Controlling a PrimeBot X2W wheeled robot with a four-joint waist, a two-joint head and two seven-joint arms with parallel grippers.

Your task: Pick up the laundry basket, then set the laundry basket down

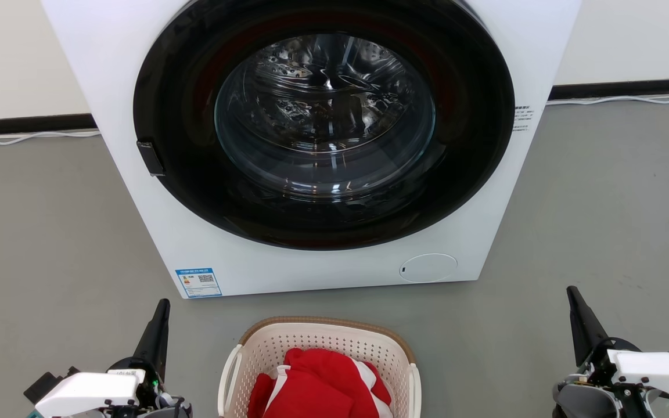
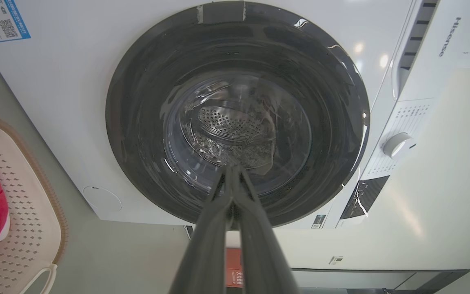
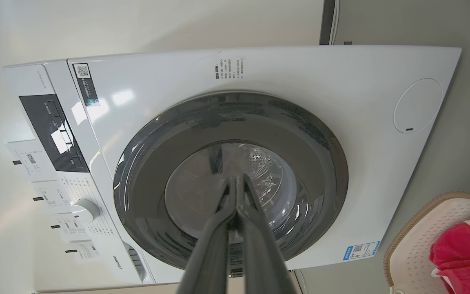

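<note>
Sitting on the grey floor [image 1: 50, 232], the basket [image 1: 317, 341] is being shown at the bottom middle of the head view, just before the washer [image 1: 323, 264]. A narrow strip of bare floor is lying between its brown far rim and the washer's lower front edge. Red and white cloth [image 1: 317, 386] is being held inside it.

The basket is being flanked by both grippers, neither touching it. The left gripper [image 1: 163, 307] is being held near the basket's left loop handle [image 1: 229, 371], while the right gripper [image 1: 575, 302] is being held well apart from its right side. Both are being pointed toward the washer's round door [image 1: 323, 116], which is lying shut.

In the left wrist view the left jaws are being pressed together tip to tip, gripping nothing. In the right wrist view the right jaws are being pressed together likewise.

Wide open floor is lying on both sides of the washer, running back to the dark skirting [image 1: 625, 88] at the wall foot.
</note>
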